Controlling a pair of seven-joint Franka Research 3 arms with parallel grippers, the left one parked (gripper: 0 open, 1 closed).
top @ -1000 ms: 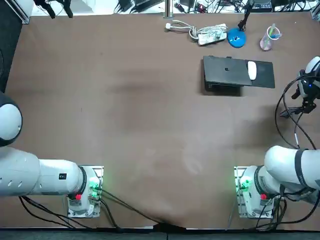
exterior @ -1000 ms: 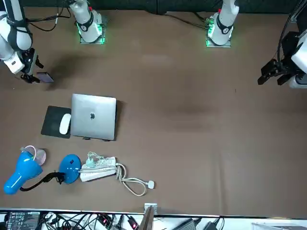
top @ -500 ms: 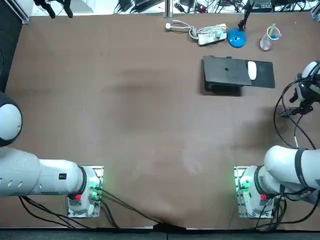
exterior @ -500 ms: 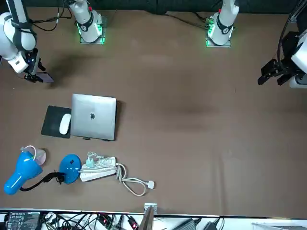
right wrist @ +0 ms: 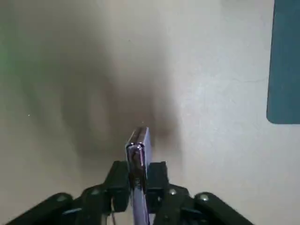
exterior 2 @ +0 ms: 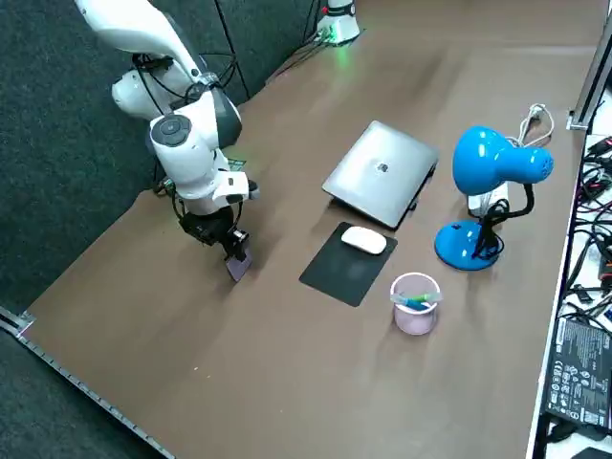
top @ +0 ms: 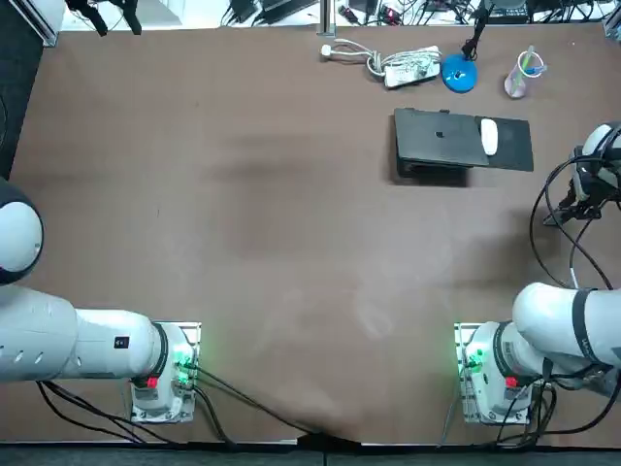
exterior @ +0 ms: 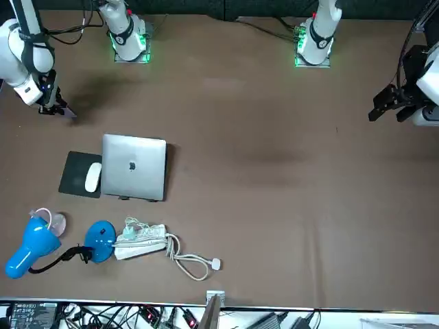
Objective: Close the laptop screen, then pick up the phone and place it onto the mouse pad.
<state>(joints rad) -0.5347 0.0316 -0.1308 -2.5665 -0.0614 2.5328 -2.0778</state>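
Note:
The silver laptop (top: pixel 437 144) (exterior: pixel 134 166) (exterior 2: pixel 381 172) lies shut on the brown table. Beside it is the black mouse pad (top: pixel 511 150) (exterior: pixel 74 177) (exterior 2: pixel 335 273) (right wrist: pixel 286 61) with a white mouse (top: pixel 489 136) (exterior 2: pixel 363 240) on it. My right gripper (exterior 2: pixel 226 245) (exterior: pixel 49 107) (right wrist: pixel 138 180) is near the table's right edge, short of the mouse pad. It is shut on the purple phone (exterior 2: pixel 237 264) (exterior: pixel 66 112) (right wrist: pixel 138 152), which stands on edge between the fingers (right wrist: pixel 118 180). The phone's lower end is well clear of the table.
A blue desk lamp (exterior 2: pixel 492 177) (exterior: pixel 41 247), a pink cup (exterior 2: pixel 414 302) and a white power strip with cable (top: pixel 403 66) (exterior: pixel 147 240) sit beyond the laptop and pad. The table's right edge (exterior 2: pixel 86 382) runs close to the gripper.
The right wrist has shifted slightly with the phone. In the front view the phone now shows thinner, more on edge, held between the fingers.

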